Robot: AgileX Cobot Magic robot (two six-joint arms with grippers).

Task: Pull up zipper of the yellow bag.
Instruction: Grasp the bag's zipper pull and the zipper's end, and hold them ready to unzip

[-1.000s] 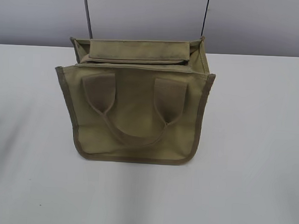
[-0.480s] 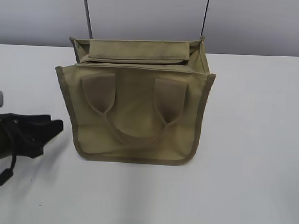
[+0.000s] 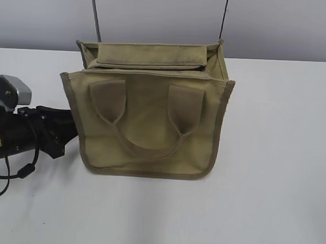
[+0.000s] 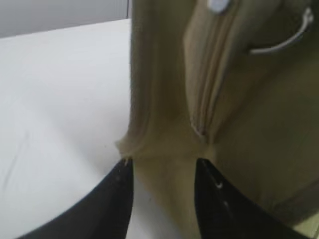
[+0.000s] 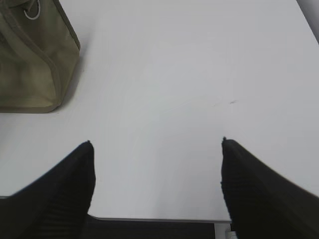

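At the left edge of the exterior view, the black left arm with its silver-grey camera block (image 3: 13, 91) had come only a little further in than half a second before, when its black gripper and part of the camera block already showed; a second before, no arm was in view at all. Its left claw (image 3: 65, 129) now sat right against the left side of the small boxy khaki canvas bag (image 3: 152, 121), at the darker olive edge binding (image 3: 72, 104).

In the left wrist view, the left claw (image 4: 162, 172) stood narrowly parted, its two black fingertips (image 4: 119, 181) either side of a fold of khaki cloth at the bag's end; whether they pinched it could not be told. Just beyond them ran the zipper (image 4: 212, 84), a thin line in matching tape, its lower end near the fingertips, with a pale blurred shape (image 4: 218, 5) at the top edge that was likely the metal pull.

The bag itself stood upright in the middle of the white table (image 3: 280, 159), unmoved across all three exterior pictures, its two wide loop handles (image 3: 147, 121) lying flat on the near face.

To the right, the right claw (image 5: 157, 144) hung wide open over bare table, well apart from the bag's corner.

I judged the left arm to be going for the pull at the bag's end while the right stayed idle; no zipping had begun.
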